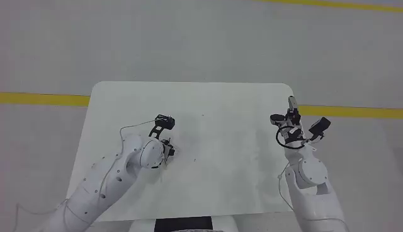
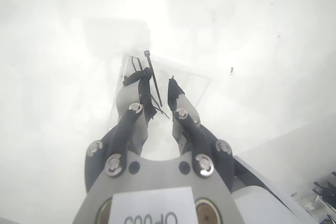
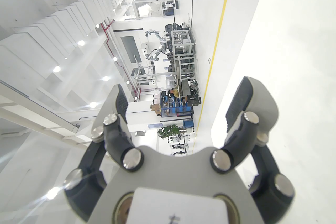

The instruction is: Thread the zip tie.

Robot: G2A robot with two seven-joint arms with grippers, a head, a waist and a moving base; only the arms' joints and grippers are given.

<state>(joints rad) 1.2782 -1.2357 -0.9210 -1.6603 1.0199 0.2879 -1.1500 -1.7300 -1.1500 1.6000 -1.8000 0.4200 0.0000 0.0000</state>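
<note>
Grey flooring with yellow lines is surrounding the white table [image 1: 220,106]. Over it, the left end effector [image 2: 152,79] is hovering with its fingers a narrow gap apart. The black zip tie [image 2: 150,66] is lying between them, just beside one taped finger [image 2: 143,93], its head poking past the fingertips over a clear plastic piece [image 2: 189,83]. The right end effector [image 3: 181,86] is hanging with jaws spread wide, facing the hall.

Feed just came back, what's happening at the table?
The left gripper is low over the white table, jaws apart, with the black zip tie between them, close against one finger; whether it is gripped I cannot tell. The right gripper is open and empty, raised near the table's right edge. The tie is straight, not yet threaded.
</note>
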